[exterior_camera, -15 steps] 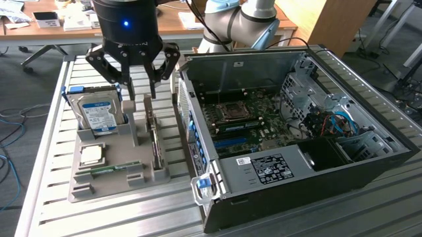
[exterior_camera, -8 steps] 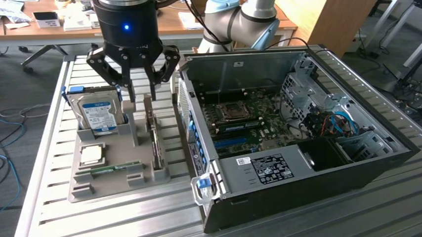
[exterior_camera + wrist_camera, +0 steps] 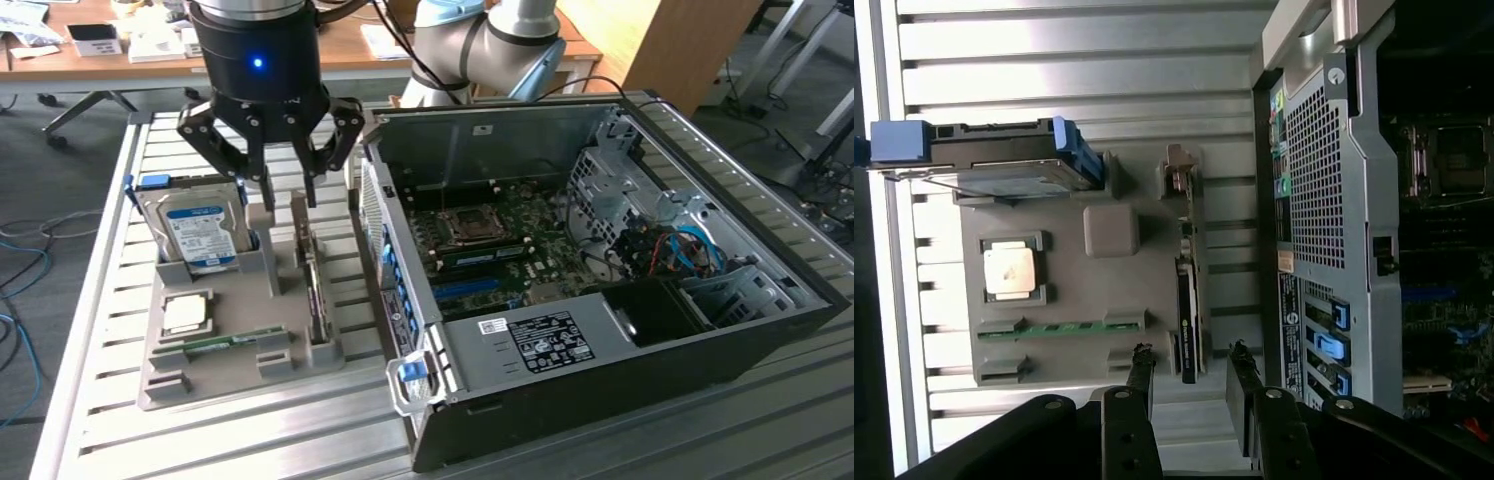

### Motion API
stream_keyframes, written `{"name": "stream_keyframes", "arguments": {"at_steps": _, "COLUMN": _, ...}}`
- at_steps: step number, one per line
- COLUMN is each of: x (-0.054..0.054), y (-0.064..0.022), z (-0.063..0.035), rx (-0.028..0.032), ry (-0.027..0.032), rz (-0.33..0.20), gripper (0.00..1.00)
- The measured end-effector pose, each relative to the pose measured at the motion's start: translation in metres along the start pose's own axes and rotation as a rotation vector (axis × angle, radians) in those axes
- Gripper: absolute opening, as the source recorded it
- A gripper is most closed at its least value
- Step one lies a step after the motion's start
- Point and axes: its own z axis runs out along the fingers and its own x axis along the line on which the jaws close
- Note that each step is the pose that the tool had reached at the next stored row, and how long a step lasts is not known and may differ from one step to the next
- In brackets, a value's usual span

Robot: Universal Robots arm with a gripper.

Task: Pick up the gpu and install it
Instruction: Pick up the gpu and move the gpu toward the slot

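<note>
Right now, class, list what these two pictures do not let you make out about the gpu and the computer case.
- gpu: stands edge-on in both views, so its fan face is hidden.
- Computer case, wrist view: its inside is cut off by the picture's edge.
- Sticker inside the case, exterior view: print too small to read.

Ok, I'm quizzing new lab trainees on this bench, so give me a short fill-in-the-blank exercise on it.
1. Above the gpu, the pincer hangs with jaws ___.
2. The gpu stands on its ___ in the grey holder.
3. The hard drive stands on the exterior view's ___ of the gpu.
Missing words: open; edge; left.
</note>
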Motion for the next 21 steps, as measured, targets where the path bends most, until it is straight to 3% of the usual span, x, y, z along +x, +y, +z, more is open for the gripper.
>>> {"name": "stream_keyframes", "arguments": {"at_steps": 21, "x": 0.0, "y": -0.0008, "z": 0.0176, "rx": 0.0, "ry": 0.0001, "rz": 0.0, "gripper": 0.43}}
